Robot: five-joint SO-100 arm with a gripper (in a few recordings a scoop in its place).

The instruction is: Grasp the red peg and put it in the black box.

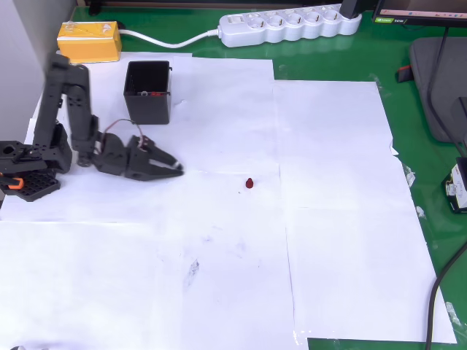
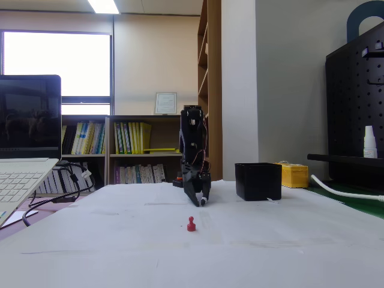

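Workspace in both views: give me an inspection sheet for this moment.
Surface: white paper sheets over a green mat.
Job's things: red peg upright on the paper, apart from the gripper; black box open at the top.
Clutter: yellow box near the black box.
Grippers: gripper low, pointing at the peg; state unclear.
Cables: power strip with white lead; black cable.
Surroundings: laptop, bookshelves, pegboard.

The overhead view looks straight down from fairly high, taking in the white paper sheets taped over the green table. The fixed view sits low at table height on the far side from the black robot arm, facing it head-on. Both views share the tiny dark-red peg and the square black plastic box.
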